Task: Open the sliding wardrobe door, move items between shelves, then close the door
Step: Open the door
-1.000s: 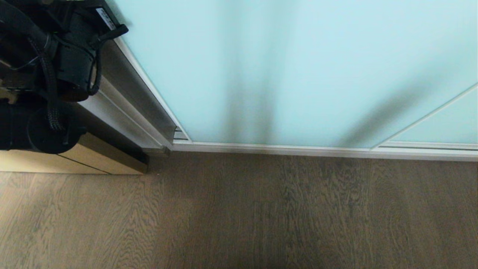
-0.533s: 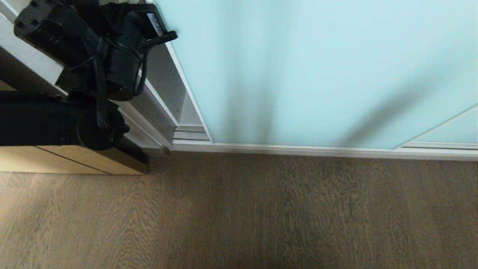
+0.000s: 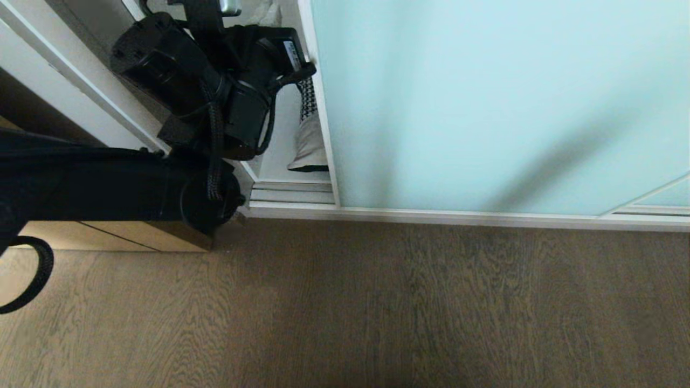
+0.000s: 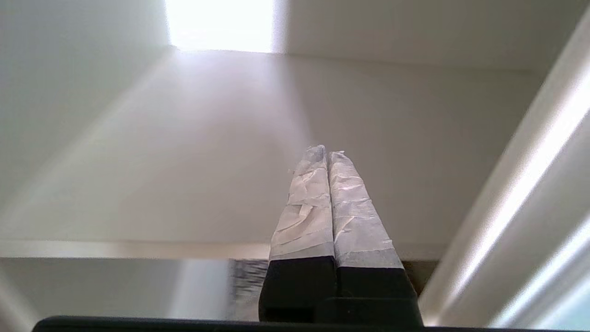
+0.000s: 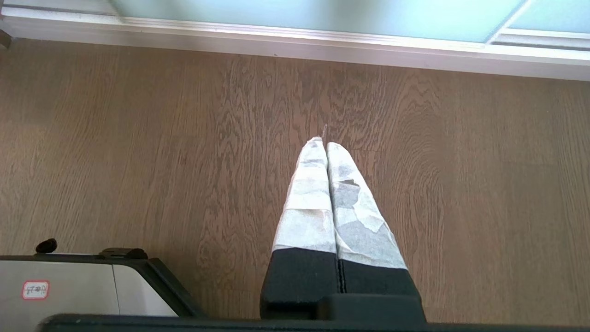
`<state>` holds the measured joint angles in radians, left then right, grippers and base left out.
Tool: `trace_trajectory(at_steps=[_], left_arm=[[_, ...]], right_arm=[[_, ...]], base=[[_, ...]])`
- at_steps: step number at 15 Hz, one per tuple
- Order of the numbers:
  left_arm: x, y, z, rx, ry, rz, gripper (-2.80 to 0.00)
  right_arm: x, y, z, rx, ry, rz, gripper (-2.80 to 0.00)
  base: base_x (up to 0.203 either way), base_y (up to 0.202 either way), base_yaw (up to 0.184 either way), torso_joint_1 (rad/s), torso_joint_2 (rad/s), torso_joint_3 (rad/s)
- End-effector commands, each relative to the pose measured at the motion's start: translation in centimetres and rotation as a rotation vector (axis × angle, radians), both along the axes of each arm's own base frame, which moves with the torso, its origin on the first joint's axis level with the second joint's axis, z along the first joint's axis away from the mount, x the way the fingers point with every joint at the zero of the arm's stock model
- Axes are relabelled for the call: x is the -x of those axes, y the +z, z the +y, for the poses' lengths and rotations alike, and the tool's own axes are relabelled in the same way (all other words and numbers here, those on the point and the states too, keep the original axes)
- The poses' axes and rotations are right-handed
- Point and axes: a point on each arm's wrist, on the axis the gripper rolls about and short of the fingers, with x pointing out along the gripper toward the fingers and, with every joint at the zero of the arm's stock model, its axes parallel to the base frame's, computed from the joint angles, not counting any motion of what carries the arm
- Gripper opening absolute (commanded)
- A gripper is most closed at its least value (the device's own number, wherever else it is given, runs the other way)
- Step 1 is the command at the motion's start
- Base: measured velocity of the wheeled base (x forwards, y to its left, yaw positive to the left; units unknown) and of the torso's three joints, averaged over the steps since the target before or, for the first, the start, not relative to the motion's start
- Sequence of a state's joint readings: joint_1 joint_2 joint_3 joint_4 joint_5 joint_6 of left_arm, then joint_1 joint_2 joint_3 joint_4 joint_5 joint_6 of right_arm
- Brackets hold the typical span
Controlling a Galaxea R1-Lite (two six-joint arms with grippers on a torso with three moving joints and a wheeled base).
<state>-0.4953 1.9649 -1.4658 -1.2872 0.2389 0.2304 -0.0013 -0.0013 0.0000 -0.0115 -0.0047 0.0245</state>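
Note:
The sliding wardrobe door (image 3: 485, 102), frosted pale blue-green glass in a thin silver frame, stands partly slid right, leaving a narrow gap at its left edge. In the gap a cushion (image 3: 310, 141) with a houndstooth strip lies on a white shelf (image 3: 275, 159). My left arm's wrist (image 3: 237, 81) sits in the gap, right beside the door's left frame; its fingertips are at the top of the head view. In the left wrist view my left gripper (image 4: 327, 154) is shut and empty, pointing into the white interior above a shelf edge (image 4: 138, 249). My right gripper (image 5: 325, 144) hangs shut and empty over the floor.
Grey-brown wood-grain floor (image 3: 377, 307) runs up to the silver bottom track (image 3: 458, 215). A tan wood panel (image 3: 108, 240) and the white wardrobe side wall (image 3: 70, 70) stand at the left. A second glass panel (image 3: 668, 196) overlaps at the far right. My base (image 5: 69, 286) shows in the right wrist view.
The door has slid to the right and the gap has widened, uncovering the cushion and shelf. My left arm has moved right along with the door's edge. The right arm has kept still.

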Motion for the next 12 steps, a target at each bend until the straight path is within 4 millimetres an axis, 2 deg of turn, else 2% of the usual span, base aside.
trace_trajectory(at_steps=[1,7,12], left_arm=[[0.0,-0.9,-2.4,-0.006,-0.053,0.011,-2.8],[-0.5,-3.3,-8.0,-0.004,-0.158,0.009,-2.8],[1.3,-3.3,-11.6,0.018,-0.244,-0.016,-2.8]], right_arm=[[0.0,0.0,0.0,0.0,0.001,0.0,-2.8],[0.0,0.0,0.0,0.0,0.0,0.0,-2.8],[0.0,0.0,0.0,0.0,0.0,0.0,-2.8]], base=[[0.0,0.0,0.0,0.0,0.0,0.0],[0.0,0.0,0.0,0.0,0.0,0.0],[0.0,0.0,0.0,0.0,0.0,0.0]])
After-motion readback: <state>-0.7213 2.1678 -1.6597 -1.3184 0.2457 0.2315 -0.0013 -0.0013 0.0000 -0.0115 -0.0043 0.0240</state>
